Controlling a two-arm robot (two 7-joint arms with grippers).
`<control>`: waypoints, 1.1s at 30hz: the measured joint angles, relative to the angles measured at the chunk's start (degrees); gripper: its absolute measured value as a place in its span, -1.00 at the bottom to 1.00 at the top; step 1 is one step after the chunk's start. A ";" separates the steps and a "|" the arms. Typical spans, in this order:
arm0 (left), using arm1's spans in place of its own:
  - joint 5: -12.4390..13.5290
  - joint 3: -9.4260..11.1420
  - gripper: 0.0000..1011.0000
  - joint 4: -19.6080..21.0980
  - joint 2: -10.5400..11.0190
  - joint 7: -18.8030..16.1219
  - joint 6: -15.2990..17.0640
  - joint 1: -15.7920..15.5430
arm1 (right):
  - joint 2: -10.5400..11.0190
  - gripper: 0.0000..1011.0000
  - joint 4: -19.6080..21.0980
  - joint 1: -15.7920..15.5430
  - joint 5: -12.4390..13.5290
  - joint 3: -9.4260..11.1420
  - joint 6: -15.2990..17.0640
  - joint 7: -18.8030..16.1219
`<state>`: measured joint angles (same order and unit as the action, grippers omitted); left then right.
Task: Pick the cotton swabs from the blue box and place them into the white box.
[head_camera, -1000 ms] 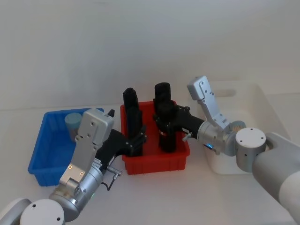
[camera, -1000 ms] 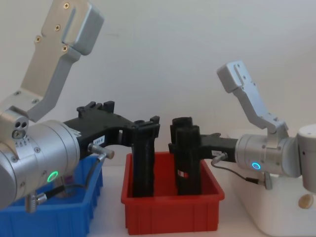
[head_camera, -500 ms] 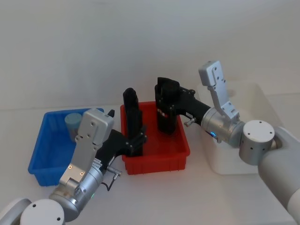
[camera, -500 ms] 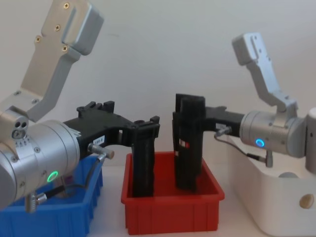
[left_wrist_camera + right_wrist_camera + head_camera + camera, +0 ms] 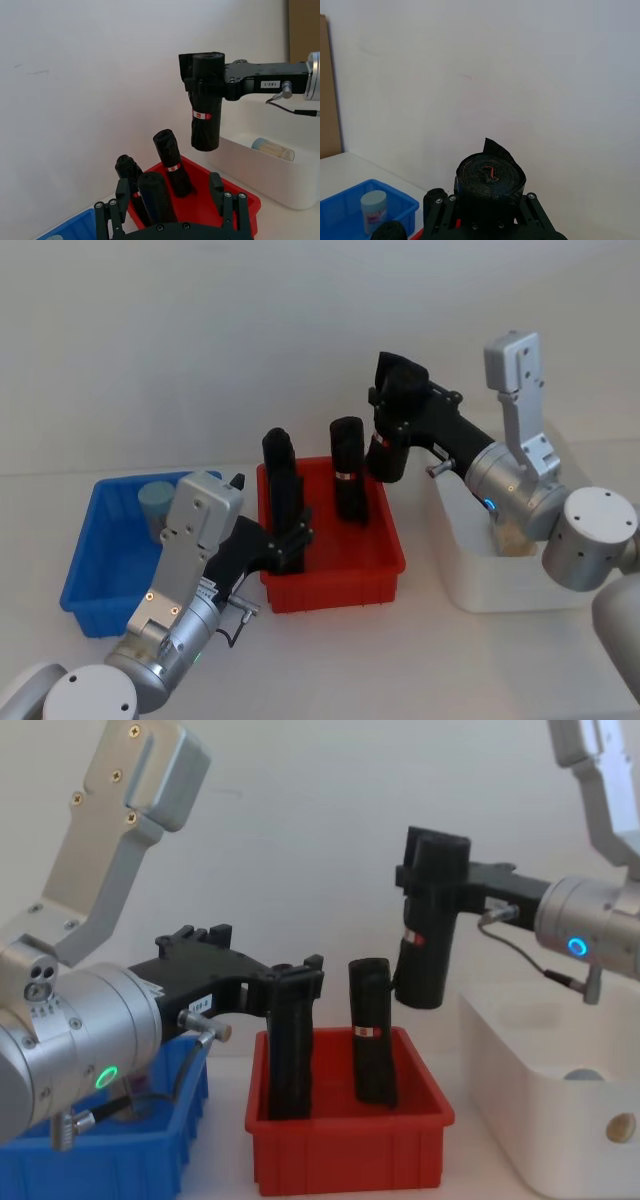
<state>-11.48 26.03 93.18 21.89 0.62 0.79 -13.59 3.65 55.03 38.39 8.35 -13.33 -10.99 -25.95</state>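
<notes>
A: Black roll (image 5: 388,445) pinched in the right gripper (image 5: 400,405), lifted above the red bin (image 5: 335,570) toward the white box (image 5: 500,580) on head view. Wrong item!

B: Chest view: left gripper (image 5: 290,985) open at another black roll (image 5: 288,1050).

A: Left wrist view: a swab tub (image 5: 272,148) lies in the white box. Right wrist view: another tub (image 5: 374,210) stands in the blue box (image 5: 395,202). Risk: rolls get sorted, swabs stay put.

Glossy plastic red bin (image 5: 385,555), blue box (image 5: 85,570) and white box (image 5: 470,585); matt black rolls (image 5: 348,468).
</notes>
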 joint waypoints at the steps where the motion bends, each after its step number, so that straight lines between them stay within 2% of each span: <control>1: 0.00 0.00 0.99 0.00 0.00 0.00 0.00 0.00 | 0.18 -0.12 0.96 -0.47 0.09 0.12 0.29 0.39; 5: 0.00 0.00 0.99 0.00 0.00 0.00 0.00 0.00 | 1.42 -0.12 6.72 -3.31 0.43 0.93 2.17 3.08; 6: 0.00 0.00 0.99 0.00 0.00 0.00 0.00 0.00 | 1.42 -0.12 6.72 -3.31 0.43 0.93 2.17 3.08; 10: 0.00 0.00 0.99 0.00 0.00 0.00 0.00 0.00 | 2.61 -0.12 11.50 -5.88 0.57 1.76 4.14 5.99; 16: 0.00 0.00 0.99 0.00 0.00 0.00 0.00 0.00 | 4.29 -0.12 16.44 -9.03 0.66 2.98 7.26 9.87; 22: 0.00 0.00 0.99 0.00 0.00 0.00 0.00 0.00 | 5.64 -0.12 19.59 -11.50 0.75 4.08 10.40 12.86; 33: 0.00 0.00 0.99 0.00 0.00 0.00 0.00 0.00 | 7.06 -0.12 21.15 -14.21 0.96 5.19 13.51 15.51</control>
<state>-11.48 26.02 93.18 21.89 0.62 0.80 -13.59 10.71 76.17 24.18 9.31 -8.14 2.52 -10.44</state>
